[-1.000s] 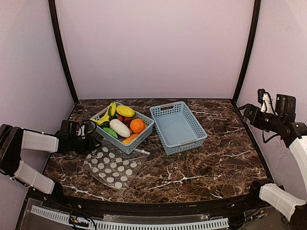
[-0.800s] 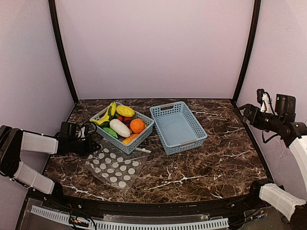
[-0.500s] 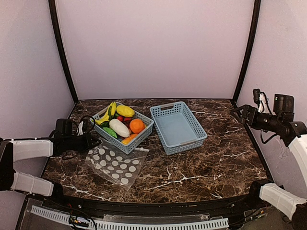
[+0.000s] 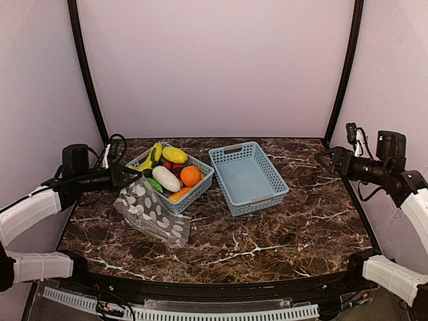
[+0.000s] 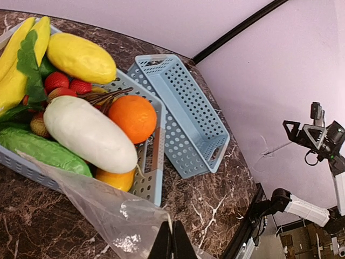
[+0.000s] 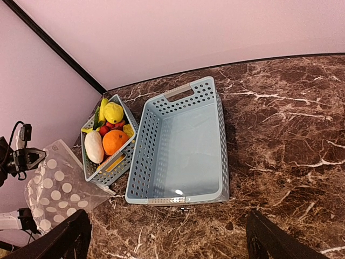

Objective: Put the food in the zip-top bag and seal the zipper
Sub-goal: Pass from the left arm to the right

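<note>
Step in hand: getting the bag ready; no filling yet.
- Left gripper is clamped shut on an upper edge of the polka-dot zip-top bag, at 9 o'clock of the table. The bag hangs from it, its lower end on the marble.
- Toy food all sits in the light-blue lattice basket, just beside the bag at its 1 o'clock.
- Right gripper hangs at 3 o'clock, jaws wide, holding nothing.
- Zipper and slider: cannot make out.

Next, by my judgement: the right arm must find the opposite lip and spread the mouth.
</note>
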